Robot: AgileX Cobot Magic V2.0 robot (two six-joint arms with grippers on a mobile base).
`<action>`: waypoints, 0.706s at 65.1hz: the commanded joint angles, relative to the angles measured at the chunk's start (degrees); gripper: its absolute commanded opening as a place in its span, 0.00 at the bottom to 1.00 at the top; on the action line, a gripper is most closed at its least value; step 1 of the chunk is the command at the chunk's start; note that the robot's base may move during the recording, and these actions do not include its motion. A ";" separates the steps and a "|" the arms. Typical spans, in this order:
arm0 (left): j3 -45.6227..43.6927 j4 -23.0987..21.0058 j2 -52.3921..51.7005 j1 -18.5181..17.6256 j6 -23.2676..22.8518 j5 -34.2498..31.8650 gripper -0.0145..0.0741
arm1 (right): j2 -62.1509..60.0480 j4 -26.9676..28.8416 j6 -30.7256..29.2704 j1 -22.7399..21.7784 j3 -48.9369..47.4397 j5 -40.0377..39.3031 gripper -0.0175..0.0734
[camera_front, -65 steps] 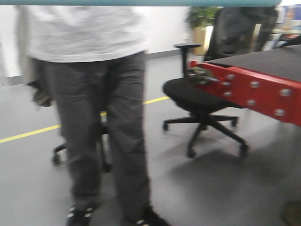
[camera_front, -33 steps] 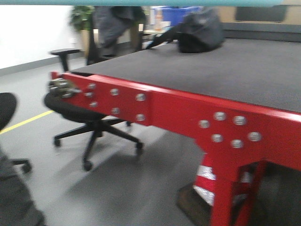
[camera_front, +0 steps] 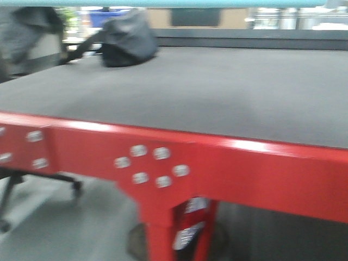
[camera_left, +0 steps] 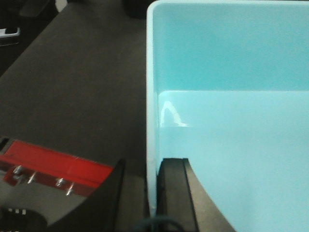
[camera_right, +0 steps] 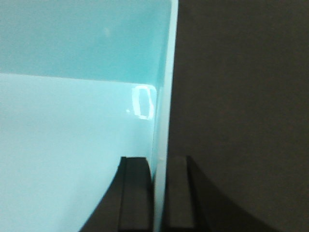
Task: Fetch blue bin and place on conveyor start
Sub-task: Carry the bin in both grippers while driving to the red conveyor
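The blue bin (camera_left: 231, 121) is a pale aqua tub held between both arms. My left gripper (camera_left: 150, 165) is shut on its left wall, one finger inside and one outside. In the right wrist view my right gripper (camera_right: 158, 162) is shut on the right wall of the bin (camera_right: 72, 121). The front view shows only the bin's rim (camera_front: 163, 2), a strip along the top edge. The conveyor start fills that view: a dark grey belt (camera_front: 217, 92) edged by a red frame (camera_front: 244, 168) with silver bolts. Below the bin lie the belt (camera_left: 82, 82) and the red frame (camera_left: 53, 166).
A dark bag (camera_front: 128, 43) lies on the belt at the far left. The red conveyor leg (camera_front: 163, 234) stands on the grey floor. An office chair base (camera_front: 32, 182) shows at the lower left. A dark blue crate (camera_front: 106, 15) stands far back.
The front view has swung from a standing person and office chair onto the conveyor, whose red frame and belt have grown to fill the picture. The person is out of view.
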 commanded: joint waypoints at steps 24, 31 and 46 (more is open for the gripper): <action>-0.15 2.49 -0.43 -0.39 0.19 -1.04 0.04 | -0.82 -1.29 -0.43 0.16 -0.43 -1.17 0.01; -0.15 2.49 -0.43 -0.39 0.19 -1.04 0.04 | -0.82 -1.29 -0.43 0.16 -0.43 -1.17 0.01; -0.15 2.49 -0.43 -0.39 0.19 -1.04 0.04 | -0.82 -1.29 -0.43 0.16 -0.43 -1.28 0.01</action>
